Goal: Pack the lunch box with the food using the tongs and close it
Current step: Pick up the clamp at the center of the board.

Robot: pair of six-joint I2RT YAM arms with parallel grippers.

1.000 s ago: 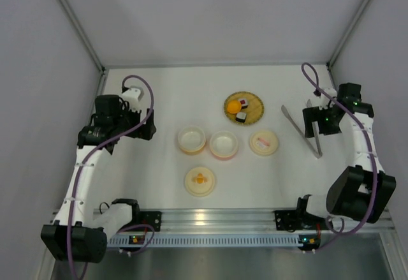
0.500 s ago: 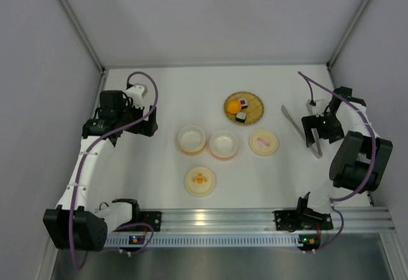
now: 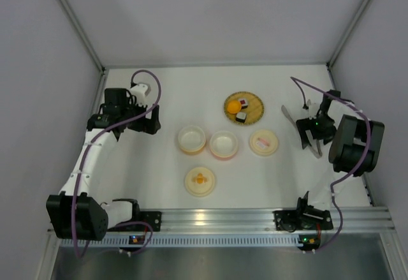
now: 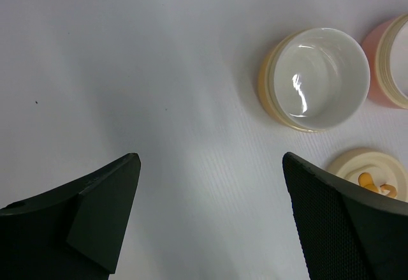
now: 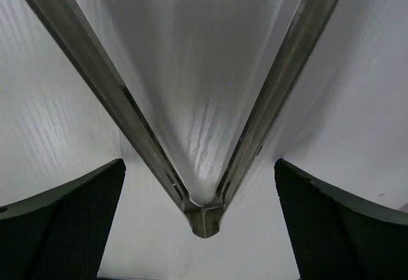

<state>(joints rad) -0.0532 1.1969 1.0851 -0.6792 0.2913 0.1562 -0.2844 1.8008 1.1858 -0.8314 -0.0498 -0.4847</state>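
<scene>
Pickup of the tongs is judged not yet done: their hinge lies between the wide, empty right jaws; lowering and closing are needed. The left jaws gape empty.

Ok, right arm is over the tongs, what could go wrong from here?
The open right gripper straddles the tongs right at their joined end; closing there may give a loose, pivoting hold. The tongs lie flat on the table, so the fingers could skid them away instead of lifting.
</scene>
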